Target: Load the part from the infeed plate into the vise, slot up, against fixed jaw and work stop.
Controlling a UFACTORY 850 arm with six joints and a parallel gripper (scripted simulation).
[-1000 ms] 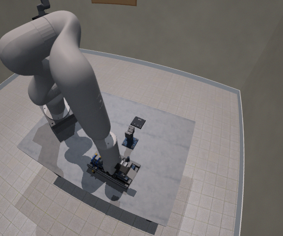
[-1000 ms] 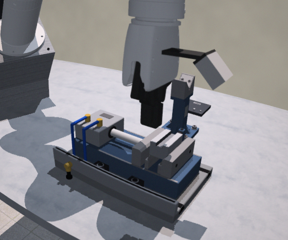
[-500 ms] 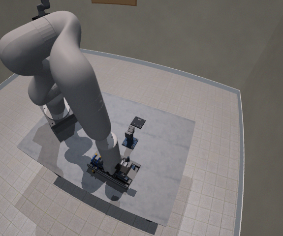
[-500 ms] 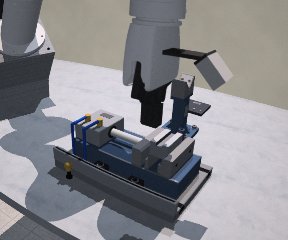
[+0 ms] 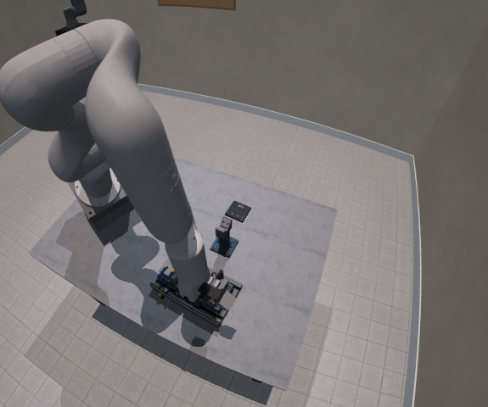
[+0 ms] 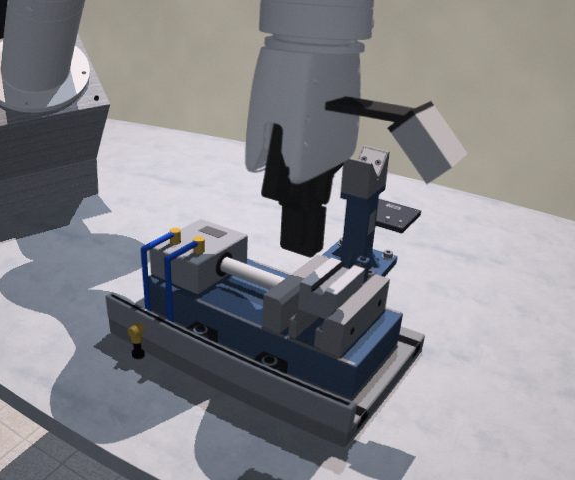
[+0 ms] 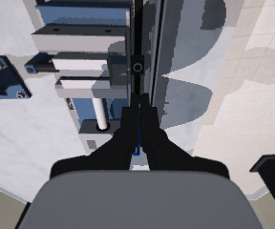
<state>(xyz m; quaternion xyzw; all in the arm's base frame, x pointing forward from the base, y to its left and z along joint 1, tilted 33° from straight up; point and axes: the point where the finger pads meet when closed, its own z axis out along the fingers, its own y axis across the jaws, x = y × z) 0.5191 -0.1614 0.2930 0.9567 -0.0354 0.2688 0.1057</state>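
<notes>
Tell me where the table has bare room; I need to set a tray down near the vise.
Bare stretches lie right of the vise toward the table's far edge, and between the arm's pedestal and the V-block. It is crowded around the V-block, infeed plate and shut gripper.
</notes>
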